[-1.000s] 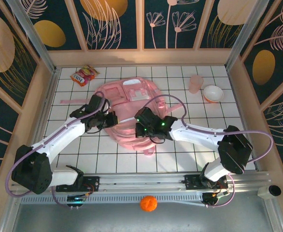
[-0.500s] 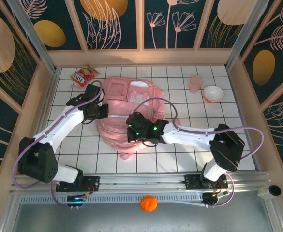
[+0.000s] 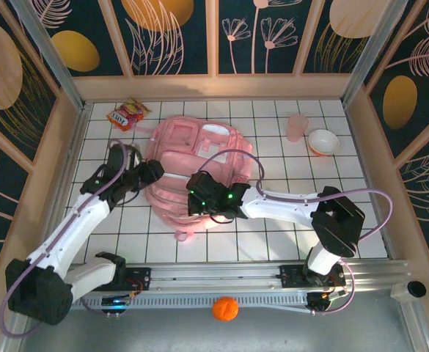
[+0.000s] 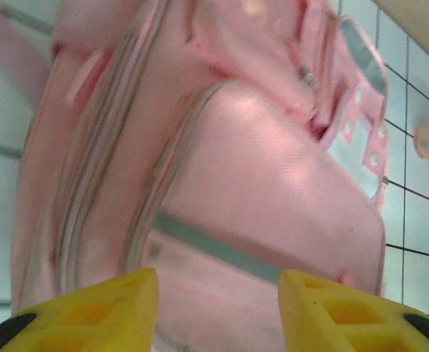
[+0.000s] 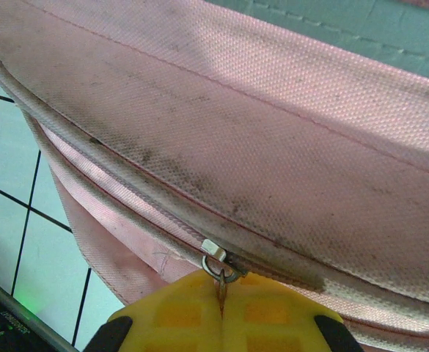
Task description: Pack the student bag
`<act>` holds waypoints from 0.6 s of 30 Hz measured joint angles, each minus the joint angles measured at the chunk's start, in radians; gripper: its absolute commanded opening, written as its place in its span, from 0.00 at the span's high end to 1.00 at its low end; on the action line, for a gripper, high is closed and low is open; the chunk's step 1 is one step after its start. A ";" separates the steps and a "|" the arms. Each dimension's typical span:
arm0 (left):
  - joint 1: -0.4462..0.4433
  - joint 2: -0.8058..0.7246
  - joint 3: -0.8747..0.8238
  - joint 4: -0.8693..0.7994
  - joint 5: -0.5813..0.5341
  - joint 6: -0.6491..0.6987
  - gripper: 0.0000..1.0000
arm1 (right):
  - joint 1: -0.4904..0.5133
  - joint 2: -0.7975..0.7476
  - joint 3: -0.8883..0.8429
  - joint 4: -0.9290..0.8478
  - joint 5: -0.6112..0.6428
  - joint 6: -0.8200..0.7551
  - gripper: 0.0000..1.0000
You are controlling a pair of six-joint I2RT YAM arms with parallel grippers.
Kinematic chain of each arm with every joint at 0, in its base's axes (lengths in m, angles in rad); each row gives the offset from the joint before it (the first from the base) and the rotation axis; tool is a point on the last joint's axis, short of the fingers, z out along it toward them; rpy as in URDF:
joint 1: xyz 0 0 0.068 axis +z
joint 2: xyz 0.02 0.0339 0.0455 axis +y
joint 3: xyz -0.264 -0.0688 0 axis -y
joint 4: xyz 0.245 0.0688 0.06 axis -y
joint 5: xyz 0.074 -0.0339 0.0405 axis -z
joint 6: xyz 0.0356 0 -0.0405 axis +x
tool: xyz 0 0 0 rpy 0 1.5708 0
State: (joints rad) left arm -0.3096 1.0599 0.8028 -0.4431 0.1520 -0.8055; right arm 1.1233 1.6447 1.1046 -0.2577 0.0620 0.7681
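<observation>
The student bag is a large pale-pink backpack lying flat on the tiled table, its front pockets facing up. At the bag's left edge my left gripper is open. In the left wrist view its yellow fingers stand apart over the pink fabric with nothing between them. At the bag's near edge my right gripper is shut on the metal zip pull. The right wrist view shows the zip line running along the bag's side panel.
A red snack packet lies at the back left. A pink cup and a white bowl stand at the back right. An orange ball sits in front of the arms' rail. Wooden walls close in the table.
My left gripper has opened, let go of the bag and drawn back to its left edge. My right gripper, still shut on the zip pull, has moved left along the bag's near edge.
</observation>
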 measured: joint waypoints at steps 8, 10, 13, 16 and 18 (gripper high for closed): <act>-0.034 -0.044 -0.121 0.036 0.044 -0.262 0.54 | -0.003 0.000 0.000 0.001 0.000 0.000 1.00; -0.043 -0.044 -0.148 0.066 0.058 -0.304 0.54 | -0.003 0.000 0.000 0.001 0.000 0.000 1.00; -0.064 -0.042 -0.176 0.106 0.074 -0.351 0.55 | -0.003 0.000 0.000 0.002 0.000 0.000 1.00; -0.093 -0.027 -0.178 0.145 0.080 -0.379 0.59 | -0.003 0.000 0.000 0.002 0.000 0.000 1.00; -0.103 -0.014 -0.178 0.164 0.079 -0.391 0.65 | -0.003 0.000 0.000 0.002 0.000 0.000 1.00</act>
State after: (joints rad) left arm -0.4129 1.0454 0.6250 -0.2790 0.2310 -1.1965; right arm 1.1198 1.6447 1.1046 -0.2558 0.0616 0.7681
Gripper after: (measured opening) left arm 0.394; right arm 0.045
